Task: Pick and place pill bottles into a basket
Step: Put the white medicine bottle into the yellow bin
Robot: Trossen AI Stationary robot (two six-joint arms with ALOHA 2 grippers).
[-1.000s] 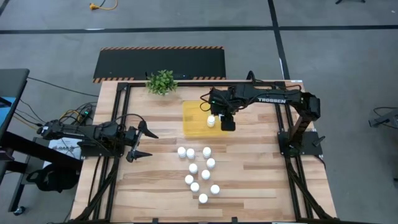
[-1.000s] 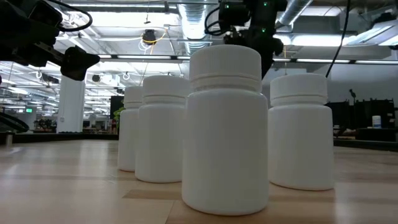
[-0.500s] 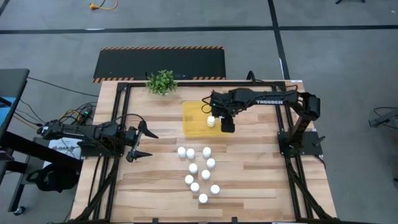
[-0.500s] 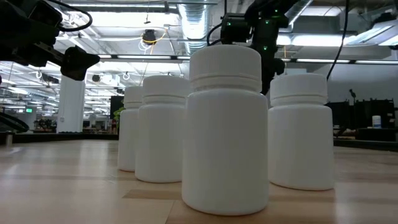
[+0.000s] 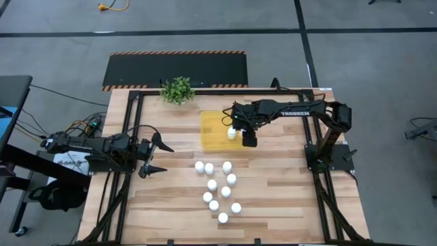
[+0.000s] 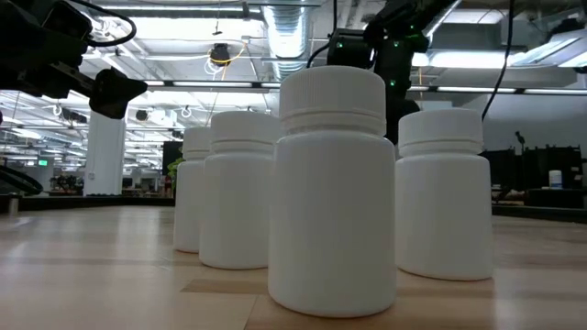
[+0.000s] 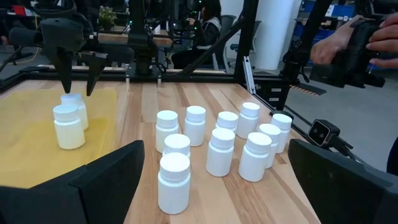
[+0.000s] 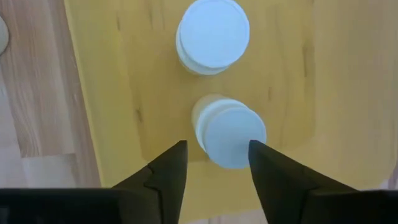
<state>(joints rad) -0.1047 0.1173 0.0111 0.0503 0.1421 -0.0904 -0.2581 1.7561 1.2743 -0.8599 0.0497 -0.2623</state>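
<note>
Two small white round pill bottles with white caps (image 8: 212,36) are standing upright inside the shallow yellow see-through plastic basket (image 5: 213,138), close to each other near its right side. The basket is lying on the far middle part of the wooden tabletop (image 5: 273,198).

The right gripper (image 8: 214,163) is hanging just above the basket, pointing down. Its two dark fingers (image 8: 166,168) are spread apart and holding nothing. One of the two bottles (image 8: 230,132) is sitting right under the gap between them, and the fingers are not squeezing it. In the left wrist view the same gripper (image 7: 77,78) is showing over the two bottles, with its tips up beside the cap of the farther one.

Ten more white pill bottles (image 5: 218,186) are standing in a loose bunch on the tabletop, nearer than the basket and a little to the right of the middle. They are all upright.

A small green potted plant (image 5: 177,89) is sitting at the far edge of the tabletop, to the left of the basket.

The left gripper (image 5: 156,156) is waiting at the left side of the tabletop, well apart from the bottles. Its fingers are wide apart and empty.

A person's hands (image 7: 329,43) are holding a dark thing in the room beyond the tabletop.
</note>
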